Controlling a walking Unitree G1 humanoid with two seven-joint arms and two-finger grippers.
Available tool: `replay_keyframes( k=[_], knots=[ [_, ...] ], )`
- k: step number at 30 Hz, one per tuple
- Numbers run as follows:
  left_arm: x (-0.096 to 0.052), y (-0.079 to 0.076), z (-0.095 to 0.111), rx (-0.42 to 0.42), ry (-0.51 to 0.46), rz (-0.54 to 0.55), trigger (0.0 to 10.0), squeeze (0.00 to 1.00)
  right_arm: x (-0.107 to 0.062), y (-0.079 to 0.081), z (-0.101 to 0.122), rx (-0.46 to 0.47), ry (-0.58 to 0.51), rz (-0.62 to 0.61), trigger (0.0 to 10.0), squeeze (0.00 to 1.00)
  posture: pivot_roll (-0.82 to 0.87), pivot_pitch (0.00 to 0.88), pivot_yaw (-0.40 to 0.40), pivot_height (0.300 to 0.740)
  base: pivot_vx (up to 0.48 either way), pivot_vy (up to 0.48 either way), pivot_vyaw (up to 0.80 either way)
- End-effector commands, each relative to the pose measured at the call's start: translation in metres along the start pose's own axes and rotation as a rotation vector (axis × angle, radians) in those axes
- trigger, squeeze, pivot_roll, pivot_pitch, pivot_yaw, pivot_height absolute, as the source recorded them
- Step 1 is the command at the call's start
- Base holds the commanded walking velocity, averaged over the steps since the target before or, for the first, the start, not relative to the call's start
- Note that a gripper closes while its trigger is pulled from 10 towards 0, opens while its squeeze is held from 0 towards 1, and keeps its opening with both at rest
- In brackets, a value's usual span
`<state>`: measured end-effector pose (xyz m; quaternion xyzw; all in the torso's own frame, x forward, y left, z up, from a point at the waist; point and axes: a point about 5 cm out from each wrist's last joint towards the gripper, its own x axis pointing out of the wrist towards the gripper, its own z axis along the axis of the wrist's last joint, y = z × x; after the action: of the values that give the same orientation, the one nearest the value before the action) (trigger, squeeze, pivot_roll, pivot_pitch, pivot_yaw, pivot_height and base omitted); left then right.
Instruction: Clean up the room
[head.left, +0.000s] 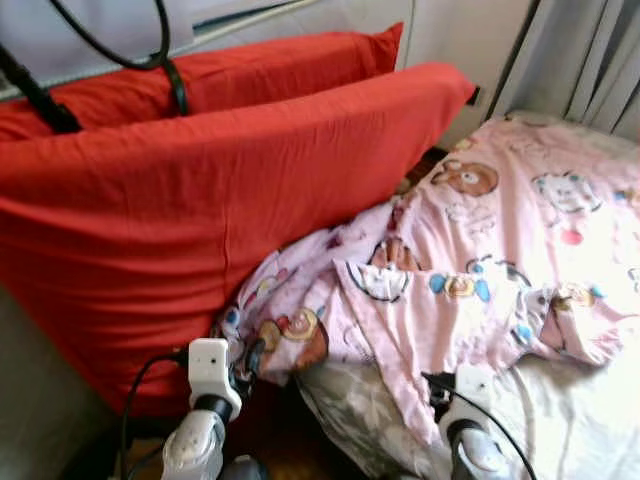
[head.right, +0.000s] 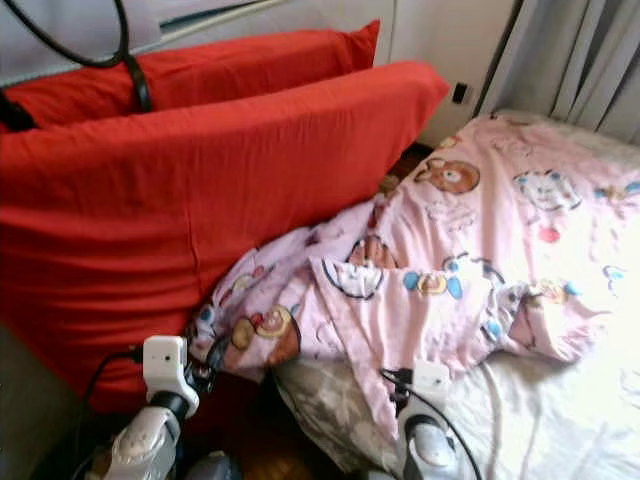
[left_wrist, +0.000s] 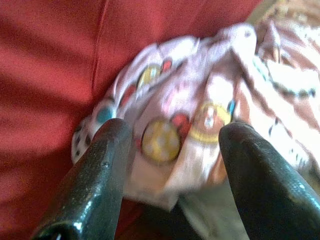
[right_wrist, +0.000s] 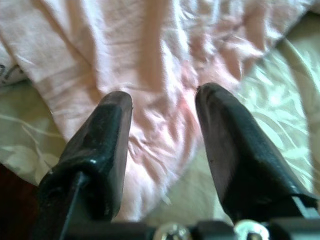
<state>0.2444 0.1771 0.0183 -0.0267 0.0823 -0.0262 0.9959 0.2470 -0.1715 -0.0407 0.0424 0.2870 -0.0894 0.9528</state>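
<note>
Scene: bed corner seen from the head camera, with both grippers low at the near edge of the view.
Blanket: pink, printed with cartoon animals, crumpled across the bed; one bunched end hangs against the red cushions, a pointed flap trails toward the near edge of the mattress.
Red cushions: two large ones standing on edge beside the bed, the nearer one touching the bunched end of the blanket.
Bed sheet: pale, with a faint leaf pattern, exposed below the blanket's edge.
Left gripper: jaws wide apart and holding nothing; the bunched, printed end of the blanket lies just ahead of the gap between the two black fingers, with red cushion fabric beyond the outer side of one finger. The picture is blurred, so contact between fingertips and cloth cannot be judged.
Right gripper: jaws parted to a moderate gap, nothing clamped; the pink flap of the blanket runs directly ahead of and beneath the gap, and pale sheet shows to the outside of each finger. Whether the fingertips touch the cloth cannot be told.
Cables: black, looping across the top of the cushions.
Curtain: grey, hanging behind the far side of the bed.
</note>
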Motion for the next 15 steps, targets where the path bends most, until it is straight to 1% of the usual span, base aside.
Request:
replay_keyframes(
  k=[1,4,9,11,12,15],
  knots=[
    [-0.002,0.000,0.000,0.007,0.010,-0.007,10.0,0.00,0.002,0.006,0.000,0.004,0.047,0.008,10.0,1.00,0.01,0.080,-0.017,0.642,0.000,0.000,0.00],
    [0.001,-0.001,0.003,0.010,0.004,-0.017,10.0,0.00,0.004,0.009,0.002,0.039,0.072,0.012,10.0,1.00,0.02,0.094,-0.017,0.642,0.000,0.000,0.00],
    [0.009,-0.001,0.015,0.019,-0.024,-0.026,10.0,0.00,0.007,0.012,0.007,0.032,0.094,0.019,10.0,1.00,0.04,0.142,-0.012,0.642,0.000,0.000,0.00],
    [0.009,-0.001,0.017,0.020,-0.028,-0.027,10.0,0.00,0.008,0.012,0.009,0.035,0.091,0.021,10.0,1.00,0.05,0.154,-0.009,0.642,0.000,0.000,0.00],
    [0.005,-0.001,0.020,0.022,-0.037,-0.029,10.0,0.00,0.008,0.013,0.010,0.030,0.087,0.023,10.0,1.00,0.05,0.182,-0.005,0.642,0.000,0.000,0.00],
    [0.001,0.000,0.021,0.023,-0.044,-0.028,10.0,0.00,0.009,0.013,0.013,0.012,0.081,0.022,10.0,1.00,0.06,0.201,-0.005,0.642,0.000,0.000,0.00]
  ],
)
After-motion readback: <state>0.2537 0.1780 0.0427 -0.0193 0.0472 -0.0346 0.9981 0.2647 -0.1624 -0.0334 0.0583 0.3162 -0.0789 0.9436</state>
